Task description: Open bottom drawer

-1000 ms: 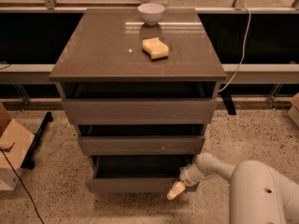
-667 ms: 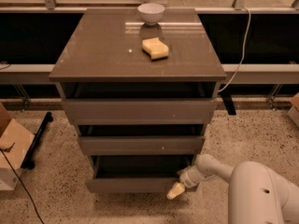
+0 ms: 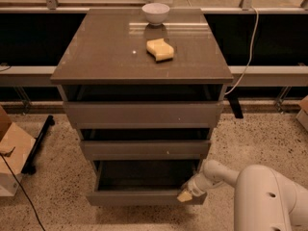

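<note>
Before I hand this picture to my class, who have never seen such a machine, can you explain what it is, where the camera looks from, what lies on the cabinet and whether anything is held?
The white shape at lower right is a robot's single arm, which ends in a two-finger gripper. There is only one camera view. It looks down on the front of a grey-brown cabinet with three drawers. The gripper is at the right end of the front of the bottom drawer, which stands pulled out and shows a dark inside. Whether the gripper is gripping it cannot be made out. On the cabinet top sit a white bowl at the back and a yellow sponge nearer the middle.
</note>
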You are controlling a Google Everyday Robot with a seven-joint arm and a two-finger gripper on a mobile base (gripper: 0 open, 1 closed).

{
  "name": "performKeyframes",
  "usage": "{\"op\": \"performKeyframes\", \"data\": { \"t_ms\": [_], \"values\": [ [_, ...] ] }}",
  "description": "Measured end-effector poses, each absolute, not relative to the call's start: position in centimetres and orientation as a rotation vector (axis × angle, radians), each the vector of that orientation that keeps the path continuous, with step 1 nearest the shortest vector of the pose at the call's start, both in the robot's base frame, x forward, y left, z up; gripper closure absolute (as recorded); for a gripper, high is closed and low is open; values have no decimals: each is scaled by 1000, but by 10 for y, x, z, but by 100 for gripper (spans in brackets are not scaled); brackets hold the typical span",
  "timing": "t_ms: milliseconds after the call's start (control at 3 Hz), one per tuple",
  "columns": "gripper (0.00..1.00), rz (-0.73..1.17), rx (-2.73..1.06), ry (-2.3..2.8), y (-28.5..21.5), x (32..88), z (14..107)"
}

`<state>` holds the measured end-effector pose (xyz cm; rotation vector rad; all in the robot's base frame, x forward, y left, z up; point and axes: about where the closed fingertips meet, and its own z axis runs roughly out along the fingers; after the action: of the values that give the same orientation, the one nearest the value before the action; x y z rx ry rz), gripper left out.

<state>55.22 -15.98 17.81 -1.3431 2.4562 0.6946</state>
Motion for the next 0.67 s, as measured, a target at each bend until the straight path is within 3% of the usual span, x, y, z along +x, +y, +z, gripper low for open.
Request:
{"op": "performKeyframes", "data": {
  "t_ms": [333, 667],
  "values": [
    [87, 698, -1336, 2489, -160, 536, 175],
    [79, 684, -1267, 2611, -166, 490, 171]
  ]
}}
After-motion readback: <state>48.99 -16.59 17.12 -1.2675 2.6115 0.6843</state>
